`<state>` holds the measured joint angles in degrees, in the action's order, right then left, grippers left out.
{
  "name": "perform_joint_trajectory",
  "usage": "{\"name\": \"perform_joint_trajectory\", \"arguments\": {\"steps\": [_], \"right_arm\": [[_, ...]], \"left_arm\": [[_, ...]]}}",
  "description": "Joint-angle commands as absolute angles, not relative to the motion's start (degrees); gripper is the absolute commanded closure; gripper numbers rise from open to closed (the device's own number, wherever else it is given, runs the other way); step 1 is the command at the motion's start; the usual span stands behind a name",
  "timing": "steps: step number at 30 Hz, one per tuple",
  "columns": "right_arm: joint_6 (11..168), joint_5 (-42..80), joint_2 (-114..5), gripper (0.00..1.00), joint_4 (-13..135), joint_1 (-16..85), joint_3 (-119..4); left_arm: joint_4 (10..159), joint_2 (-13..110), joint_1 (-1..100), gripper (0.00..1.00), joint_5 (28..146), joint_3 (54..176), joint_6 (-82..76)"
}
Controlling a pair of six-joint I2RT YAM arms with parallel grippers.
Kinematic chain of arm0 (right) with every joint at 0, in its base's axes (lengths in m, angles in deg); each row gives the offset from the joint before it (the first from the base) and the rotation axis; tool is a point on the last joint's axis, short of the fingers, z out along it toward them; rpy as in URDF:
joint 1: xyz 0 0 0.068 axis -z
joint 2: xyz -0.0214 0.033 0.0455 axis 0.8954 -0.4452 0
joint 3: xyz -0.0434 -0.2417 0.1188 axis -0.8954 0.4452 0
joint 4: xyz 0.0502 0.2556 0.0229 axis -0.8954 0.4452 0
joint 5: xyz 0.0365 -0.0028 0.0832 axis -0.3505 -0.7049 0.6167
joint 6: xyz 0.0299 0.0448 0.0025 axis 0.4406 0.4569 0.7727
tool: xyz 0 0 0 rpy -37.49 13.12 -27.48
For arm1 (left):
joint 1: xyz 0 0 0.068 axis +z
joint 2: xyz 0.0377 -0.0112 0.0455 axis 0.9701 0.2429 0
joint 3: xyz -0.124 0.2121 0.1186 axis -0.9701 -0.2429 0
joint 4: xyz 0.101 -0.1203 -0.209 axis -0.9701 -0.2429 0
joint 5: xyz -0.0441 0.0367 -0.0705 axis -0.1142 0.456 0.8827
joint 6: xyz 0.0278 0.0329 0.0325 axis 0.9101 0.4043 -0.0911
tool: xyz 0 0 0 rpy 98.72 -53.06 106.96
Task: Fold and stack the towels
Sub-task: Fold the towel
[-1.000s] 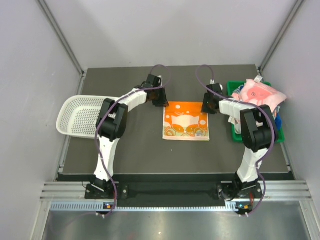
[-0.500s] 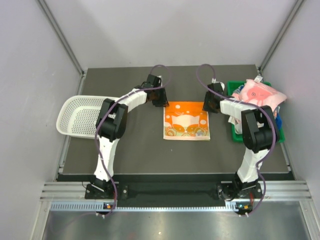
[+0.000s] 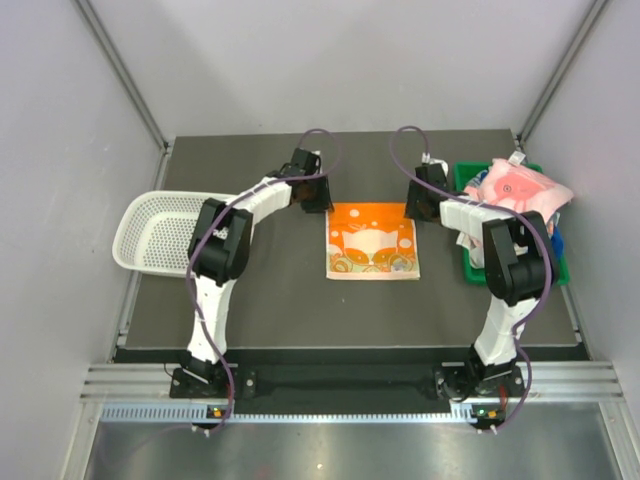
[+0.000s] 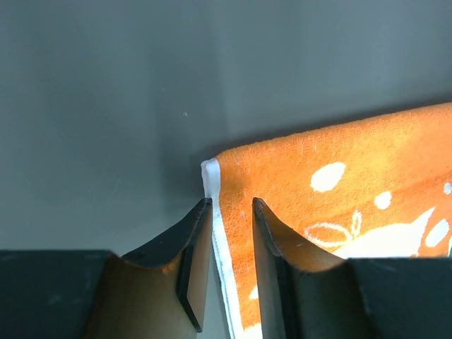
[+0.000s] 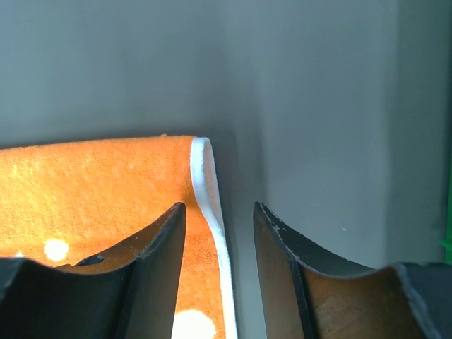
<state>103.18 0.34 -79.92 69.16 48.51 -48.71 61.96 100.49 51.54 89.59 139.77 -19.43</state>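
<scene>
My left pincer (image 4: 230, 212) and right pincer (image 5: 219, 215), both spread, straddle the orange towel (image 3: 372, 240) at its far corners, ready to fold.

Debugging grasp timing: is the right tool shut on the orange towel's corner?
No, the right tool has its jaws apart, with the white-hemmed corner of the orange towel visible in the gap between them.

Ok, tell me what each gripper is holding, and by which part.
Nothing yet. The left gripper and right gripper are both open, each straddling the edge at a far corner of the flat orange towel.
</scene>
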Motion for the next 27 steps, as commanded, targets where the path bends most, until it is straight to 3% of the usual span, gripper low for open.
{"name": "perform_joint_trajectory", "arguments": {"steps": [1, 11, 27], "right_arm": [[101.9, 0.6, -79.8, 0.57, 66.6, 47.8, -52.5], [100.4, 1.3, -84.2, 0.55, 67.0, 47.6, -57.1], [100.4, 0.7, -89.4, 0.61, 69.6, 47.3, -60.5]], "left_arm": [[62.1, 95.8, 51.9, 0.65, 87.9, 139.5, -18.1], [58.5, 101.5, 51.9, 0.64, 84.6, 144.4, -17.2], [61.1, 106.6, 51.7, 0.67, 83.2, 143.3, -18.6]]}}
